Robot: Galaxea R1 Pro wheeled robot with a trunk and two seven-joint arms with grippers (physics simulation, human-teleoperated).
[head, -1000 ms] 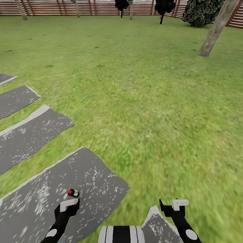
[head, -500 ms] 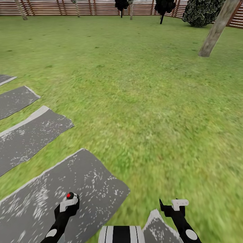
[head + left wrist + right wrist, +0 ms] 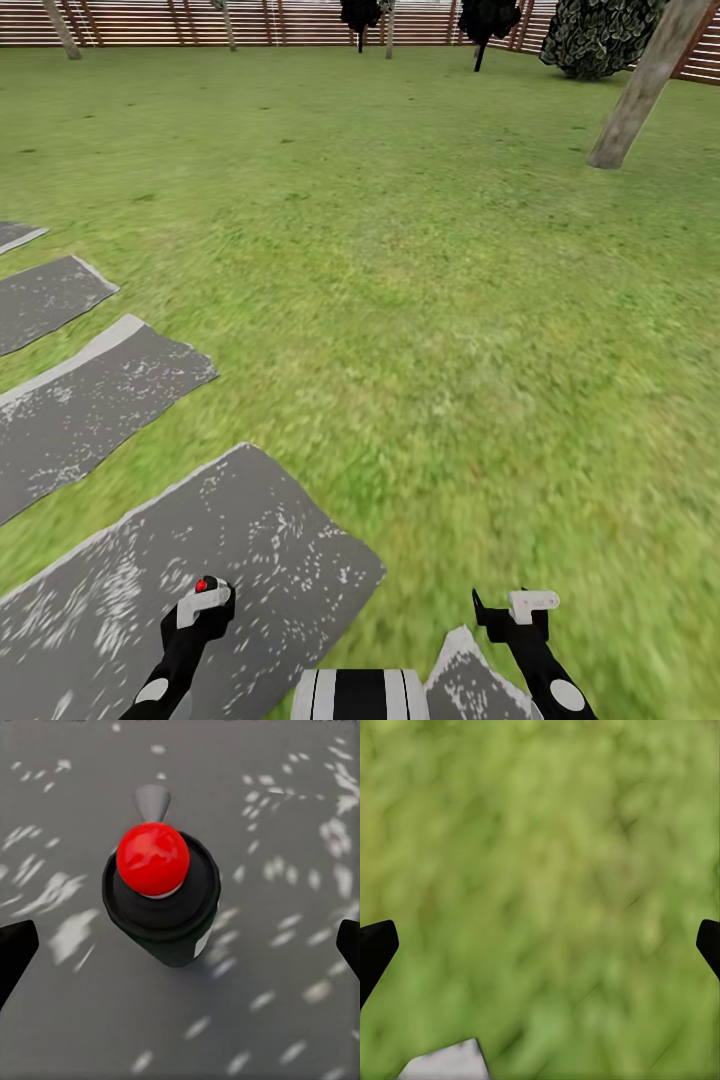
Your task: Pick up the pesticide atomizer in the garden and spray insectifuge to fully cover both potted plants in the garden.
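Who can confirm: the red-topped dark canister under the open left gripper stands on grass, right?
Not grass. The red-topped dark canister stands on a grey stepping slab, as the left wrist view shows. The left gripper is open above it.

Both arms are glossy black, each with a round white disc low on the forearm and a pale grey-white bracket by the wrist. The left gripper [image 3: 203, 603] and right gripper [image 3: 512, 607] have black fingers. The trunk [image 3: 360, 694] is white with black vertical stripes.
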